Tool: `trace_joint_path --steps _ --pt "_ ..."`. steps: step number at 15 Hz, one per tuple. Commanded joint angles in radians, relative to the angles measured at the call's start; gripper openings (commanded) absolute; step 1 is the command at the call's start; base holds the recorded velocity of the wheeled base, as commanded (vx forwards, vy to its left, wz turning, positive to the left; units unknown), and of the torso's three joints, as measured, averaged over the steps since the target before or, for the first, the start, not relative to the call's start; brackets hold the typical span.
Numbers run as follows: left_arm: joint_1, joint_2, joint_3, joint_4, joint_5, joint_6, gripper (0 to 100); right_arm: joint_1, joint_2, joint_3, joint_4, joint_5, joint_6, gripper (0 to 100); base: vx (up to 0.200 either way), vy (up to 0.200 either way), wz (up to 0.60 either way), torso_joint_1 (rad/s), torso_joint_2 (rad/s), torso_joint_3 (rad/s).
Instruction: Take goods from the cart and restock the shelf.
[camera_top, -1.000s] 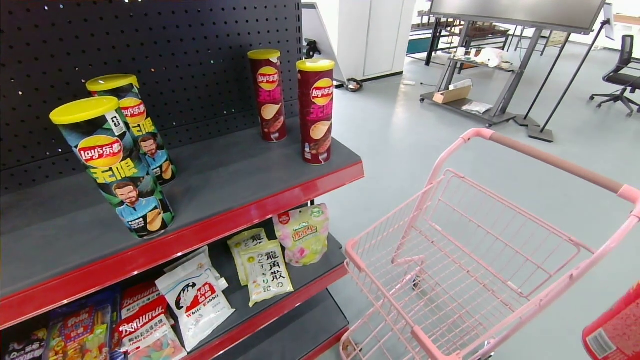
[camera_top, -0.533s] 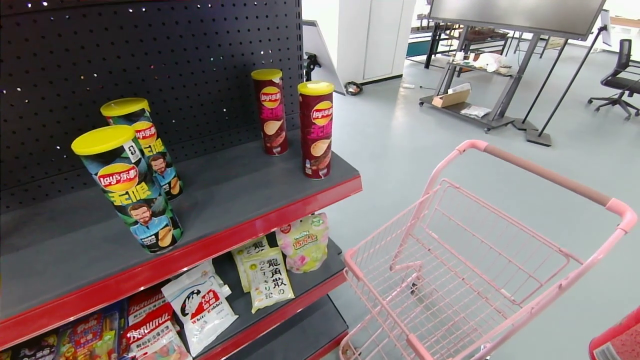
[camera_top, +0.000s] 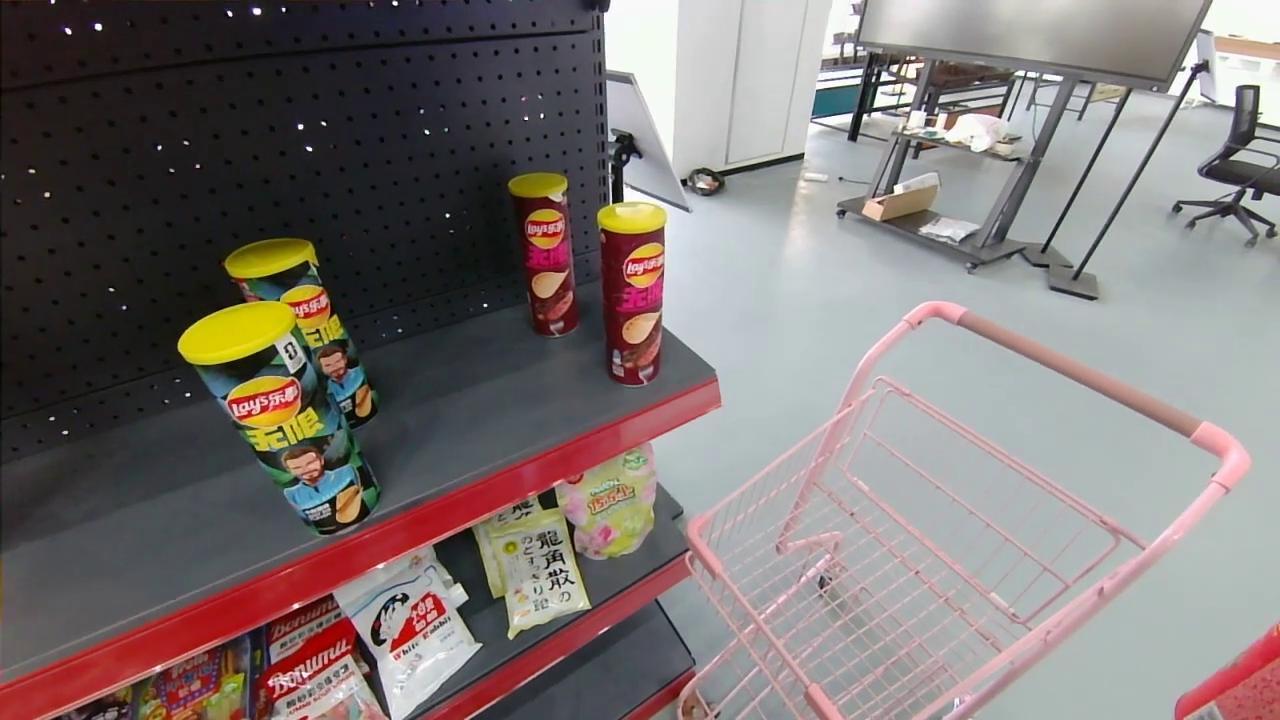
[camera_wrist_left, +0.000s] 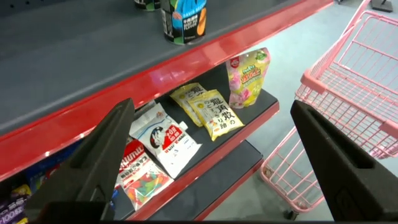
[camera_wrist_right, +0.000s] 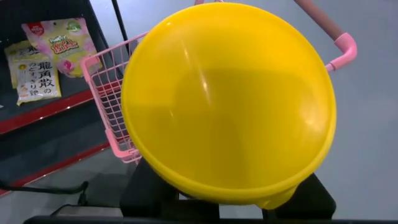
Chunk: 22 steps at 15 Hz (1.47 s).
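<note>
Logo and lettering on chip cans (camera_top: 285, 430); printed labels on snack bags (camera_top: 540, 570); wording left unread.

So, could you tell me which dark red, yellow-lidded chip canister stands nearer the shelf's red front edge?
The right-hand dark red canister, close to the red edge; the left-hand canister stands farther back, by the black pegboard.

The left gripper (camera_wrist_left: 211, 104) has two broad, matte black fingers (camera_wrist_left: 102, 158), each a flat-sided wedge that narrows to a blunt tip. The right gripper (camera_wrist_right: 227, 208) is also black, with blocky, square-edged parts.
</note>
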Motion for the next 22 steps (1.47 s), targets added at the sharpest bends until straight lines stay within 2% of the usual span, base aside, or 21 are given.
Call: trace_joint_path --steps 1,8,11,22 --pt "0.0 0.002 0.0 0.0 0.0 0.0 100 -0.002 0.004 0.007 0.0 0.001 -0.001 0 0.0 0.0 0.0 0.163 -0.36 -0.207" --pt "-0.001 0.002 0.0 0.001 0.0 -0.002 100 -0.001 0.011 0.015 -0.001 0.006 -0.001 0 0.0 0.0 0.0 0.156 -0.35 -0.195" --pt "0.0 0.002 0.0 0.0 0.0 -0.002 100 -0.001 0.011 0.02 -0.001 0.004 -0.002 0 0.0 0.0 0.0 0.006 -0.02 -0.004" --pt "0.0 0.002 0.0 0.0 0.0 0.0 100 -0.001 -0.059 0.061 -0.001 0.004 -0.014 0 0.0 0.0 0.6 0.004 0.0 -0.001"
